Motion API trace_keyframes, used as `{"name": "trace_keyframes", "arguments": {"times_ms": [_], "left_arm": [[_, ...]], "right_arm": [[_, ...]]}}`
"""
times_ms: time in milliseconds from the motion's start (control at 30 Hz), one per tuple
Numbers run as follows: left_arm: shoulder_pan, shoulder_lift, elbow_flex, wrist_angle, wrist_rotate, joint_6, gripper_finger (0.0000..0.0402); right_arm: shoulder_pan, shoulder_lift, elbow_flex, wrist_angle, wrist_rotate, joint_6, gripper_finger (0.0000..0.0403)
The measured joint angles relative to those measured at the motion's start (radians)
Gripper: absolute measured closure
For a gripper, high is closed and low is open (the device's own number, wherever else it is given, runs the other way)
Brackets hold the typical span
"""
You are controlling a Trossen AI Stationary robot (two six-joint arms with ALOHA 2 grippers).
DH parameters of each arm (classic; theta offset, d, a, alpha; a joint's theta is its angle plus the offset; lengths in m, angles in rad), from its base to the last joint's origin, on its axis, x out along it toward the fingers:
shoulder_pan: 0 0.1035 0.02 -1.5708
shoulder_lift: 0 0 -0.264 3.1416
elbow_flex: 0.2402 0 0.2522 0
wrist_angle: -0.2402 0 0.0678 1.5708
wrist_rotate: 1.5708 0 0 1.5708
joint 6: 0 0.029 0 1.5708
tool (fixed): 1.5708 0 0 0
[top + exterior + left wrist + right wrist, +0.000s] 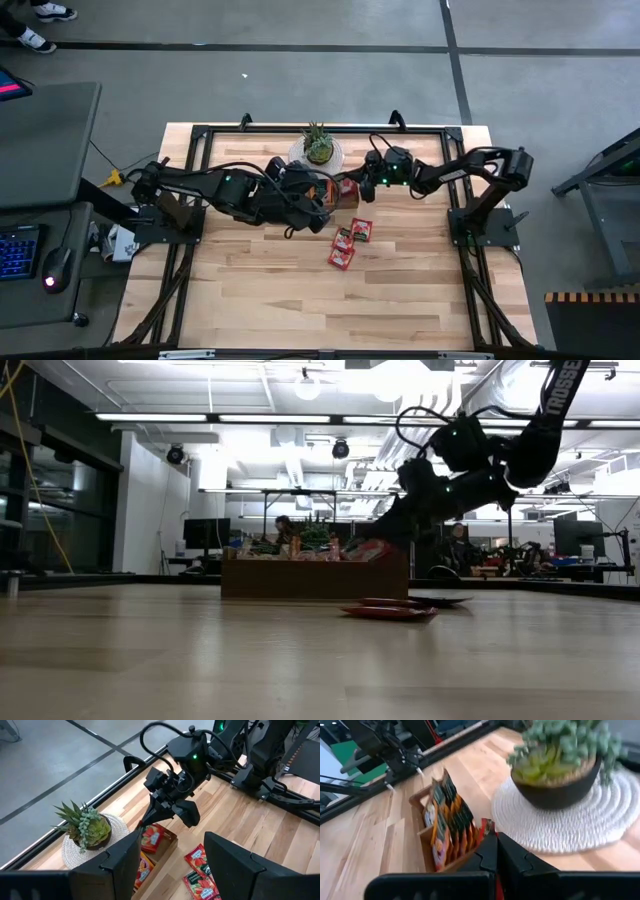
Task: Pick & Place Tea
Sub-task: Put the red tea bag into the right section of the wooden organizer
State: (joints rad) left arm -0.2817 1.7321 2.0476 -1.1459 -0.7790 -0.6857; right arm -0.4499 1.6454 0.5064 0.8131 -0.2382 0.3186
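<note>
A brown wooden tray [340,193] stands at the table's far middle with red-orange tea sachets [451,827] upright in its compartments. Three more tea sachets [350,240] lie flat on the table nearer the front. My right gripper [495,851] reaches in from the right, slanting down over the tray's right end, shut on one red sachet [151,838]. My left gripper [172,865] hangs open and raised just left of the tray, with nothing between its fingers. My right gripper pinches the red sachet by its upper edge [488,826] between its two fingers. The fingers come from the table's right, slanting down. The sachet hangs below the fingertips at the tray's end compartment [167,842]; whether it rests there I cannot tell.
A potted succulent [318,146] on a round white mat [600,820] stands just behind the tray, close to my right gripper. A black metal frame [300,130] runs along the table's edges. Bare wood lies toward the near edge.
</note>
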Motion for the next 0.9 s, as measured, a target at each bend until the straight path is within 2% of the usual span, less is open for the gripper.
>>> {"name": "trace_keyframes", "arguments": {"times_ms": [233,900], "left_arm": [[0.0,0.0,0.0,0.0,-0.001,0.0,0.0188],[0.0,0.0,0.0,-0.008,0.004,0.005,0.0188]], "right_arm": [[0.002,0.044,0.0,0.086,0.004,0.048,0.0403],[0.027,0.044,0.0,0.073,-0.019,0.013,0.0402]]}}
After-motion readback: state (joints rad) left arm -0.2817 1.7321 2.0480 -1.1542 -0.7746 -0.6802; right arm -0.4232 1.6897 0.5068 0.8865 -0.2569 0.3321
